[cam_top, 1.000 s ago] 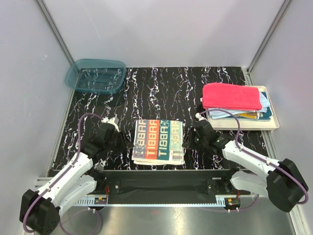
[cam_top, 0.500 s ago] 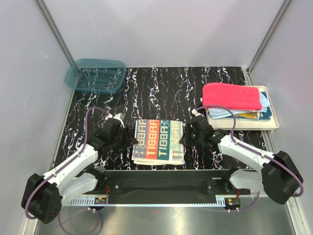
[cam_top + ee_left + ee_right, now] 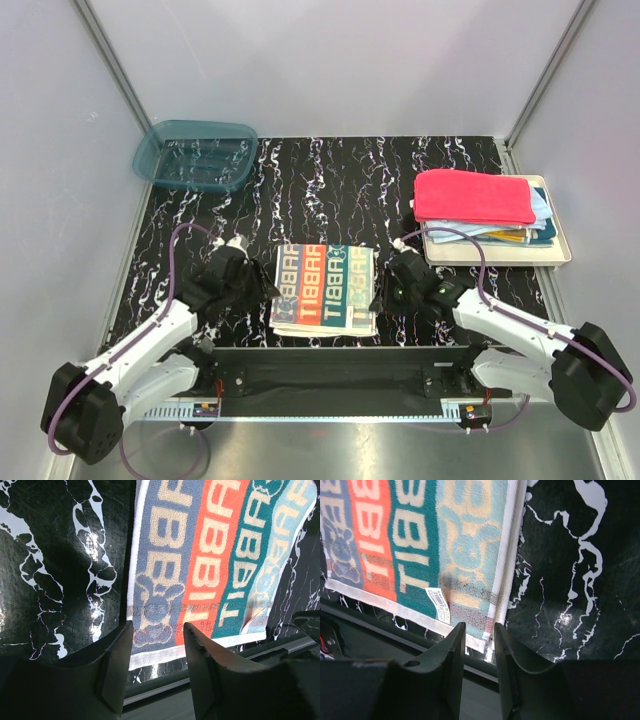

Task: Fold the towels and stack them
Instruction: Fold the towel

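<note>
Towel of soft cloth (image 3: 325, 290), striped blue, red and teal with lettering: lies flat at near edge of black marbled table (image 3: 330, 190). Left gripper (image 3: 159, 635) partly open, empty, over near-left corner; right gripper (image 3: 479, 630) barely parted, seemingly empty, at near-right: poised for folding.

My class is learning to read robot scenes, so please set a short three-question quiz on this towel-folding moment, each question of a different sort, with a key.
1. True or false: the lettered towel lies on the cream tray.
2. Which towel lies topmost on the tray? A the red-pink towel, B a teal one, C a mustard-brown one.
3. Fill in: the left gripper has its jaws ____ above the lettered towel's near edge.
Key: 1 false, it lies on the black table; 2 A; 3 open.
</note>
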Robot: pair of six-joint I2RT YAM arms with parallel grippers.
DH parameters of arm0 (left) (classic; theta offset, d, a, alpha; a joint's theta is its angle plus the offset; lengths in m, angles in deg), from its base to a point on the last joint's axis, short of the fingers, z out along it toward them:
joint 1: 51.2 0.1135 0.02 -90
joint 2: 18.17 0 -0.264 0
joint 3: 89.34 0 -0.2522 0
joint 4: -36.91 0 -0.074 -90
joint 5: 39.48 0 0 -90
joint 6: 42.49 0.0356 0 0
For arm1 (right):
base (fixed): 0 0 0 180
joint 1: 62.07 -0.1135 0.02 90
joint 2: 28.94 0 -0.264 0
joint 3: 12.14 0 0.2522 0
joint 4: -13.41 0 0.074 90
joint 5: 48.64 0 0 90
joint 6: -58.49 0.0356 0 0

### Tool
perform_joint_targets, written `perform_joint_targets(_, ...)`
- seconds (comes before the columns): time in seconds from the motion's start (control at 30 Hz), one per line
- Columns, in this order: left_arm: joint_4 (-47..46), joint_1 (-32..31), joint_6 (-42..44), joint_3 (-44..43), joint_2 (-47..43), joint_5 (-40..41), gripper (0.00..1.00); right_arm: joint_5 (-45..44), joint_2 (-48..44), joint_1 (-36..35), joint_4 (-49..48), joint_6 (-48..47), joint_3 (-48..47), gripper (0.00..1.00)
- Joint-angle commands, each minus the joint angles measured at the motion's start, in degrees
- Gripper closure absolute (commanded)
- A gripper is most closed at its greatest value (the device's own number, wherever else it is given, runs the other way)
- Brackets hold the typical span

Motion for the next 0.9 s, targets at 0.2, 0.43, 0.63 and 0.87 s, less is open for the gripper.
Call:
perform_joint_targets(0.2,-5.2,0.6,-0.4,-6.8,6.4,7.4,0.47,-16.1,10.0,2.5,3.4,-6.6,-16.8,0.62)
perform_joint_targets(0.43,-12.3,5.3,-0.8,-16.0,20.8,12.8,0.49,-10.1,24.4,12.8,-2.0,-10.5,-26.1,0.63)
perform_joint_targets(0.63,-16.3,9.0,1.5,-22.7,32.5,9.3,0.5,-4.9,29.3,15.1,-3.9,-10.3,-28.0,0.51)
perform_joint_targets(0.87,-18.3,10.8,1.6,-26.1,40.7,3.7,0.49,-2.6,33.3,15.8,-7.6,-8.4,-27.6,0.5)
